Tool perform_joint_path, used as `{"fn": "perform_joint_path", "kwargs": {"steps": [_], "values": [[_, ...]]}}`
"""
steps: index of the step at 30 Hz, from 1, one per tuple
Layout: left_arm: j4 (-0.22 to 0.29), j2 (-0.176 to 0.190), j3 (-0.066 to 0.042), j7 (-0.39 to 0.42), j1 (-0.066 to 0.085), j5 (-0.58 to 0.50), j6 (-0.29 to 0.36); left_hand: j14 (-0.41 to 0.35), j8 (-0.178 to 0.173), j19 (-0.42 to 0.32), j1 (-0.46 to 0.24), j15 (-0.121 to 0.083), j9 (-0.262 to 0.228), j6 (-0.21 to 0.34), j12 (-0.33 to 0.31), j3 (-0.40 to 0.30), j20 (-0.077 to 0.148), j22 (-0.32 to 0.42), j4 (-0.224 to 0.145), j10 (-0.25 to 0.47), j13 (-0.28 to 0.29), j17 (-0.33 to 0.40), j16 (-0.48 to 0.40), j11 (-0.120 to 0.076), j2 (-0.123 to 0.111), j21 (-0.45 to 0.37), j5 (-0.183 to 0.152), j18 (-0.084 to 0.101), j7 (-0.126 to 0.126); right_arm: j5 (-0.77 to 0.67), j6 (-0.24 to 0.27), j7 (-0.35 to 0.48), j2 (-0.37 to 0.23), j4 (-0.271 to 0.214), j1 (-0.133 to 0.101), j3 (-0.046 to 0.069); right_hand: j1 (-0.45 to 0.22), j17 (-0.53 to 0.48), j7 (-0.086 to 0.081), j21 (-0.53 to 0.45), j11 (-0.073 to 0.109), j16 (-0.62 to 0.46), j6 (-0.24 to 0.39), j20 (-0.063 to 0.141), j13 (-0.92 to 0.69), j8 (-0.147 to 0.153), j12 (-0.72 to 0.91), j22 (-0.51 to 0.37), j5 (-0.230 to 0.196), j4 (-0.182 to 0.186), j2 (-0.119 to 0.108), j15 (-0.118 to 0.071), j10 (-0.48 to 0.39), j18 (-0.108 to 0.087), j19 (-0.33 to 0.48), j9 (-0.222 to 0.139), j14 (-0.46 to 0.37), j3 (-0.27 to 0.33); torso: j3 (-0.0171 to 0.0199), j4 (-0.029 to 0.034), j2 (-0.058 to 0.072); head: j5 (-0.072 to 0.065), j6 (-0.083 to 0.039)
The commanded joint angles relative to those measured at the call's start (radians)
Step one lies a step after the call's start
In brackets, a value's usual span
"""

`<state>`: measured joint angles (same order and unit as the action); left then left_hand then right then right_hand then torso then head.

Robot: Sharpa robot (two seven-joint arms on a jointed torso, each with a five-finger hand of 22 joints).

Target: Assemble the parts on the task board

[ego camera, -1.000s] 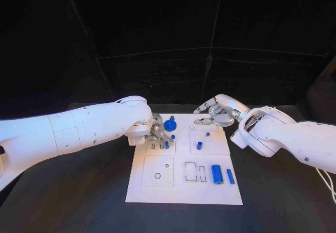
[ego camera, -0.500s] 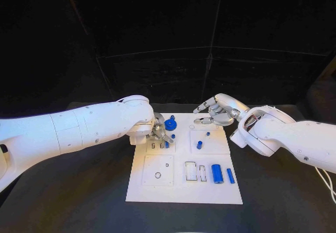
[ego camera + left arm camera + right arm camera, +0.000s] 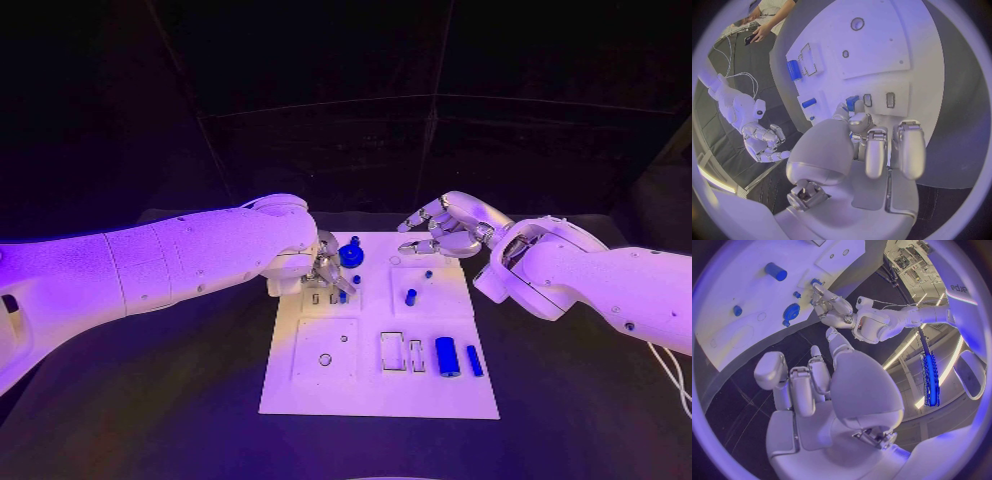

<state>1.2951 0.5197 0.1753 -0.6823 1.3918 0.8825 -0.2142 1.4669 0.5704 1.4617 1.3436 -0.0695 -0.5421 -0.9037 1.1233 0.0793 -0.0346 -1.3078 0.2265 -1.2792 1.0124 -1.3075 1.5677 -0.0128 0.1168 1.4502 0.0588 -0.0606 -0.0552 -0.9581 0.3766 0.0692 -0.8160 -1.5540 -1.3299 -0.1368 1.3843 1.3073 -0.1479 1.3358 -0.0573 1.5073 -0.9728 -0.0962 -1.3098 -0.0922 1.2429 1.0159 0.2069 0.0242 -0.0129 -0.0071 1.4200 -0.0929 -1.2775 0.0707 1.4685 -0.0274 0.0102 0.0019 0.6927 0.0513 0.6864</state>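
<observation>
Where left hand (image 3: pixel 323 275) pinches, blue peg (image 3: pixel 852 103) upright over task board (image 3: pixel 310 395).

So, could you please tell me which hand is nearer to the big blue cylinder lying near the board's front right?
Right. The left hand works at the board's far left; the right hand hovers over the far right edge, nearer to the cylinder.

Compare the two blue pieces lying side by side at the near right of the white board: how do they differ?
The thick blue cylinder is much wider than the thin blue rod beside it. The cylinder lies nearer the board's middle, next to the rectangular slots; the rod lies nearer the right edge of the white board. Both are blue, lie flat, point the same way, and no robot hand touches them.
</observation>
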Motion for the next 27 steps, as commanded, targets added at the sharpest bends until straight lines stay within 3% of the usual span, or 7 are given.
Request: {"fn": "perform_joint_path", "kwargs": {"steps": [1, 12, 14, 16, 20, 23, 27], "values": [[-0.003, -0.004, 0.0, -0.001, 0.001, 0.007, -0.02, 0.104, 0.001, 0.029, 0.001, -0.009, 0.0, 0.005, 0.004, -0.008, 0.004, -0.051, 0.002, -0.001, 0.0, -0.263, 0.003, -0.004, -0.011, 0.004, 0.005, 0.017, -0.001, 0.003, -0.002, 0.003, 0.001, 0.0, -0.002, 0.0, 0.002, 0.122, -0.001, -0.006, -0.002, -0.006, -0.004, 0.0, -0.012, 0.005, -0.002, -0.002, 0.002, 0.001, 0.004, -0.006, -0.007, -0.012, 0.007, -0.002, 0.069, 0.004, 0.0001, -0.0002, 0.0, 0.0, 0.001], [-0.009, -0.009, 0.0, -0.002, 0.0, 0.007, -0.04, 0.104, -0.003, 0.03, 0.003, -0.008, 0.002, 0.005, 0.003, -0.024, 0.003, -0.054, 0.0, -0.002, -0.001, -0.263, 0.003, -0.004, -0.023, 0.005, 0.007, 0.017, -0.001, 0.003, -0.003, 0.003, 0.003, 0.001, -0.002, 0.0, 0.002, 0.122, -0.001, -0.006, -0.002, -0.006, -0.005, 0.0, -0.012, 0.005, -0.002, -0.002, 0.003, 0.001, 0.004, -0.006, -0.007, -0.012, 0.007, -0.002, 0.069, 0.004, 0.0, 0.001, 0.0, -0.002, 0.003], [-0.009, -0.008, 0.001, 0.001, 0.0, 0.007, -0.04, 0.104, -0.008, 0.029, 0.018, -0.009, 0.005, 0.006, 0.002, -0.049, 0.004, -0.055, -0.009, -0.001, -0.002, -0.263, 0.003, -0.005, -0.026, 0.005, 0.025, 0.017, 0.0, 0.003, -0.003, 0.003, 0.004, 0.001, -0.002, 0.0, 0.002, 0.121, -0.001, -0.006, -0.002, -0.006, -0.005, 0.0, -0.012, 0.005, -0.002, -0.002, 0.003, 0.001, 0.004, -0.006, -0.007, -0.012, 0.007, -0.002, 0.069, 0.004, -0.0001, 0.0013, 0.0, -0.001, 0.003], [-0.009, -0.007, 0.001, 0.008, -0.001, 0.007, -0.041, 0.104, -0.014, 0.029, 0.045, -0.012, 0.008, 0.009, -0.002, -0.083, 0.006, -0.055, -0.024, 0.003, -0.004, -0.263, 0.003, -0.008, -0.025, 0.004, 0.071, 0.017, 0.003, 0.003, -0.002, 0.003, 0.005, 0.002, -0.002, 0.0, 0.002, 0.121, -0.001, -0.006, -0.002, -0.006, -0.005, 0.0, -0.012, 0.005, -0.002, -0.002, 0.003, 0.001, 0.004, -0.006, -0.007, -0.012, 0.007, -0.002, 0.069, 0.004, -0.0003, 0.0012, 0.0, -0.001, 0.003], [-0.012, -0.005, 0.001, 0.025, -0.001, -0.003, -0.046, 0.104, -0.032, 0.028, 0.076, -0.012, 0.019, 0.017, -0.013, -0.153, 0.007, -0.055, -0.041, 0.01, -0.012, -0.263, 0.003, -0.007, -0.031, 0.004, 0.094, 0.017, 0.0, 0.004, -0.001, 0.004, 0.007, 0.003, -0.002, 0.0, 0.001, 0.121, -0.001, -0.006, -0.002, -0.007, -0.005, 0.0, -0.012, 0.005, -0.002, -0.002, 0.004, 0.001, 0.004, -0.006, -0.007, -0.012, 0.007, -0.002, 0.069, 0.005, -0.0004, 0.0011, -0.001, 0.001, 0.003], [-0.014, -0.002, 0.001, 0.039, -0.001, -0.009, -0.045, 0.104, -0.049, 0.028, 0.084, -0.009, 0.028, 0.016, -0.023, -0.276, 0.005, -0.057, -0.054, 0.012, -0.019, -0.263, 0.003, -0.001, -0.062, 0.003, 0.104, 0.017, -0.009, 0.005, 0.002, 0.005, 0.009, 0.002, -0.002, 0.0, 0.0, 0.121, -0.001, -0.007, -0.002, -0.007, -0.005, 0.0, -0.011, 0.005, -0.003, -0.004, 0.006, 0.002, 0.005, -0.006, -0.007, -0.012, 0.008, -0.002, 0.069, 0.005, 0.0, 0.0003, 0.0, 0.002, 0.003], [-0.013, 0.003, 0.002, 0.05, -0.001, -0.02, -0.039, 0.104, -0.053, 0.028, 0.049, -0.001, 0.025, 0.015, -0.029, -0.462, -0.001, -0.059, -0.075, 0.009, -0.025, -0.263, 0.003, 0.002, -0.127, 0.002, 0.118, 0.017, -0.016, 0.006, 0.004, 0.005, 0.009, 0.003, -0.002, 0.0, -0.001, 0.121, -0.001, -0.007, -0.002, -0.007, -0.005, 0.0, -0.01, 0.006, -0.004, -0.004, 0.008, 0.003, 0.006, -0.006, -0.007, -0.012, 0.007, -0.002, 0.069, 0.006, -0.0002, 0.0007, 0.0, 0.002, 0.003]]}}
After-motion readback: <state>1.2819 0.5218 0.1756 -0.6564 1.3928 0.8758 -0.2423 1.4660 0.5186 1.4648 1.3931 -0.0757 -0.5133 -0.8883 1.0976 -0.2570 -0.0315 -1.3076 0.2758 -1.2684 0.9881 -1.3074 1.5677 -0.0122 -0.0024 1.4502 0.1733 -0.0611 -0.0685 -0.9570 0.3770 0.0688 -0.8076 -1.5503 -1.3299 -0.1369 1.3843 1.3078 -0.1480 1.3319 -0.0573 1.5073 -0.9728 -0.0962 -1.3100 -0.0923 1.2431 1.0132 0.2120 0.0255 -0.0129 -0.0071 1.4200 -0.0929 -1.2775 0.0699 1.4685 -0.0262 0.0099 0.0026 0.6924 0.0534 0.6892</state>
